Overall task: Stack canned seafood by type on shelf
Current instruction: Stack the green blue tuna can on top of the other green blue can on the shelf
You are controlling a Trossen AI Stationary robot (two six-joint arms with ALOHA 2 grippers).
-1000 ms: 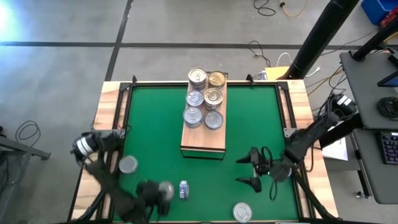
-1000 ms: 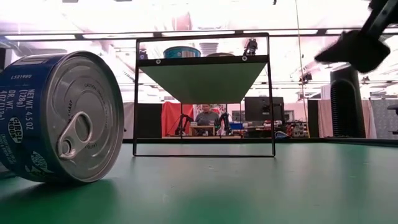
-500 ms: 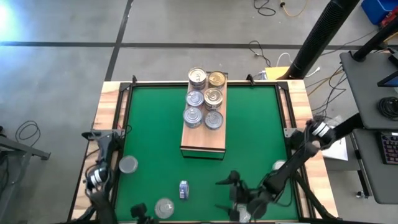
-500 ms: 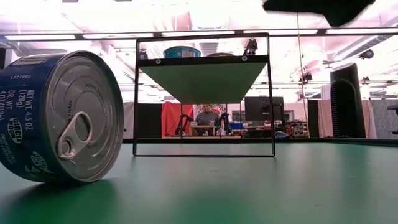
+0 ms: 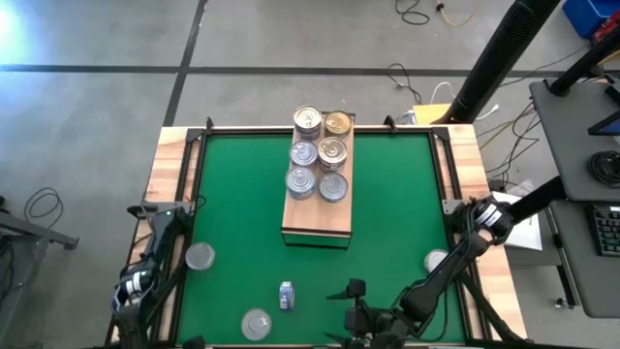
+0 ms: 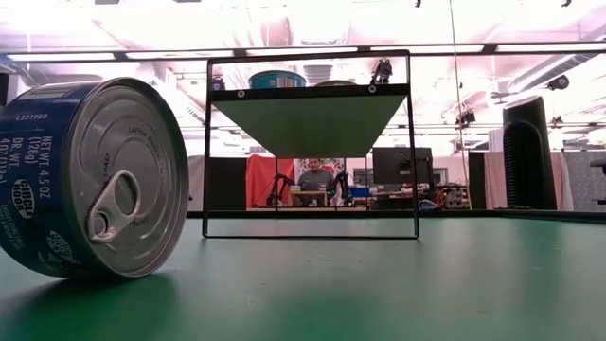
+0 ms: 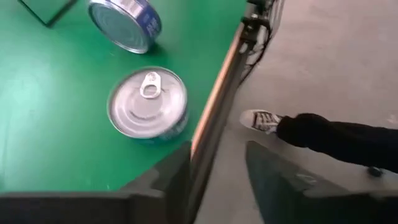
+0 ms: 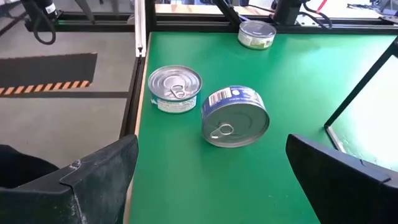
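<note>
Low view: a blue-sided tin (image 6: pixel 90 180) on its side and the shelf with tins on top, no arms. High view shows six tins on the shelf (image 5: pixel 317 221). Right gripper (image 8: pixel 211 180) gapes empty (left gripper (image 7: pixel 214 177) parted, empty).

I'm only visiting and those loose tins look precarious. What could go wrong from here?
The blue can on its side could roll away if the open right gripper nudges it. The upright can stands close to the table edge and might get pushed off. A person's shoe shows just beyond that edge, near the left gripper, so that arm might swing into them.
</note>
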